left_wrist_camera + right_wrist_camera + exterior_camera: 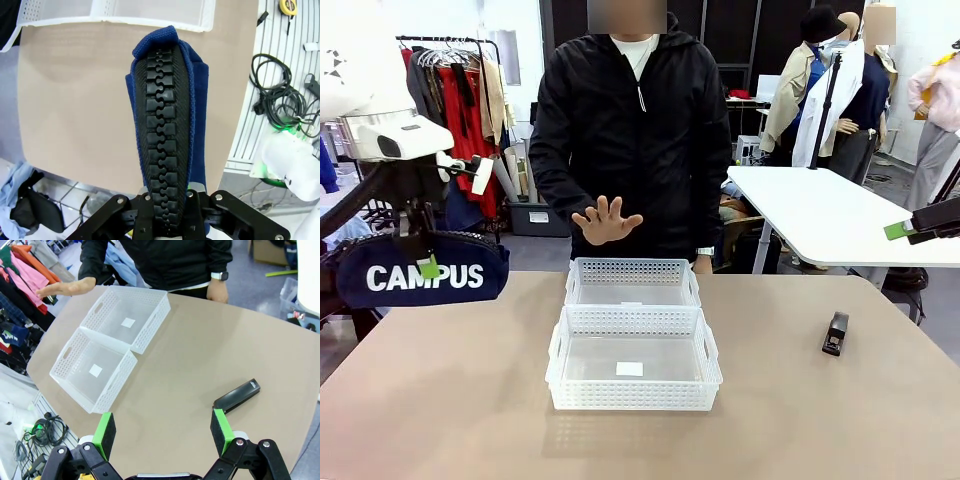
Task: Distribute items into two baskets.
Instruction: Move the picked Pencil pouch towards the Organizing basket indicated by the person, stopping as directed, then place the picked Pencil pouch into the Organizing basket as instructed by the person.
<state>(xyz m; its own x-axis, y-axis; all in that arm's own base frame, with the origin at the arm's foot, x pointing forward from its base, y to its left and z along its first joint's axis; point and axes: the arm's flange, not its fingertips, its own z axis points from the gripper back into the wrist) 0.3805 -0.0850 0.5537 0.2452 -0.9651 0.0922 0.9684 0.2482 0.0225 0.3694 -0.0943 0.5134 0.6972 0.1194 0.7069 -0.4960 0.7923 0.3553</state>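
Note:
My left gripper (427, 266) hangs at the table's left edge, shut on the navy "CAMPUS" pouch (420, 272), well above the tabletop. In the left wrist view the pouch (195, 105) stands up from the shut gripper (167, 217), black zip facing the camera. Two white mesh baskets sit mid-table, the far basket (632, 270) touching the near basket (632, 396). The black stapler (835, 333) lies to the right. My right gripper (162, 432) is open, above the table with the stapler (237, 396) just beyond its right fingertip. A person's open hand (606, 220) hovers behind the far basket.
The person stands at the far side of the tan table (460, 400). A white table (820, 205) stands behind at the right. Cables (280, 100) and a tape measure (288, 6) lie off the table's edge near my left arm. Clothes rack (460, 80) at back left.

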